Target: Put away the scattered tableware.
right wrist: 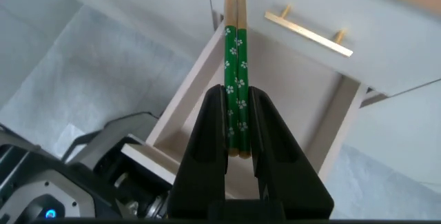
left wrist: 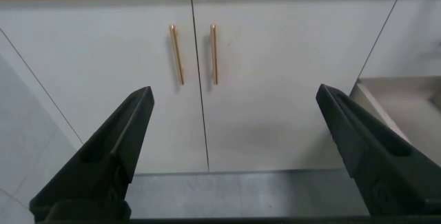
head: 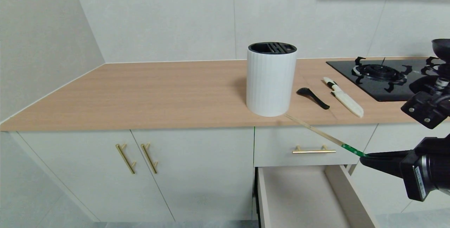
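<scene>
Right gripper [head: 365, 156] clamps the chopsticks [head: 323, 135] by the open drawer [head: 342, 193]; left gripper [left wrist: 233, 100] gapes. Spoon [head: 312, 97] and knife [head: 344, 97] lie unstowed on the counter's [head: 158, 91] right.

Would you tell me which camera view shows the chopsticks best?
The right wrist view: the chopsticks are close, green flowered ends clamped in the right gripper. The head view gives them as a thin slanted line; the left wrist view faces cabinet doors.
</scene>
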You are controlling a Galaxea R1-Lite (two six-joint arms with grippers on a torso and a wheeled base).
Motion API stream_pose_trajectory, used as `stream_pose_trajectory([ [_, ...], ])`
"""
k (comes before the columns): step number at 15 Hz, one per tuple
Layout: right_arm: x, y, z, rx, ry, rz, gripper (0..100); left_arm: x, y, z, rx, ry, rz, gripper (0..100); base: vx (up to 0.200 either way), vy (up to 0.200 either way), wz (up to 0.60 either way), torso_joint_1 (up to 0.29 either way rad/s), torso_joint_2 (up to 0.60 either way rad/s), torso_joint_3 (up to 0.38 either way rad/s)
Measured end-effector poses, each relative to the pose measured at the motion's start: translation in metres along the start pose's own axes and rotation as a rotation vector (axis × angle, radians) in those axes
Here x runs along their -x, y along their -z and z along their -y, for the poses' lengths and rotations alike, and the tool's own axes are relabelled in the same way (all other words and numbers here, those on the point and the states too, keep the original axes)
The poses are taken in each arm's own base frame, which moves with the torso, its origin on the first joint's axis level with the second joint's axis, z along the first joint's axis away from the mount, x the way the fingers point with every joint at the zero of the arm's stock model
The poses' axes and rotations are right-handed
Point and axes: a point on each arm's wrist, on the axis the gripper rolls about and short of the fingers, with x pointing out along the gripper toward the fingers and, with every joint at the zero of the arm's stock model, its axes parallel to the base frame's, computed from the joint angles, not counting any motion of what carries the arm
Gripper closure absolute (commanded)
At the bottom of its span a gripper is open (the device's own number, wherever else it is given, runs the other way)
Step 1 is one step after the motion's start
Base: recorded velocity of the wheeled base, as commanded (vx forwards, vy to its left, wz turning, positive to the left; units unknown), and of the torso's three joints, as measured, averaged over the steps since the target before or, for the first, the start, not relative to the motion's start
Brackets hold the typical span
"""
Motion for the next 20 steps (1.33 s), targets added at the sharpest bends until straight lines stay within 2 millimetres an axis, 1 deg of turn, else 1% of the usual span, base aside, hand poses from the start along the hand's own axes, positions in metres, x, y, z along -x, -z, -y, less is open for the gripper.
stream_pose_trajectory([
  [9, -0.006, 0.005, -0.006, 0.02, -0.032, -0.033, 100, 0.0, 0.0, 0.0, 0.0, 0.0, 0.0, 0, 0.0, 0.0, 0.0, -0.172, 0.47, 0.29],
  [14, -0.012, 0.008, -0.006, 0.019, -0.034, -0.059, 100, 0.0, 0.0, 0.0, 0.0, 0.0, 0.0, 0, 0.0, 0.0, 0.0, -0.118, 0.44, 0.332],
  [16, -0.015, 0.008, -0.006, 0.02, -0.033, -0.068, 100, 0.0, 0.0, 0.0, 0.0, 0.0, 0.0, 0, 0.0, 0.0, 0.0, -0.039, 0.22, 0.181],
  [20, -0.019, 0.01, -0.006, 0.036, -0.035, -0.088, 100, 0.0, 0.0, 0.0, 0.0, 0.0, 0.0, 0, 0.0, 0.0, 0.0, -0.015, 0.04, 0.035],
])
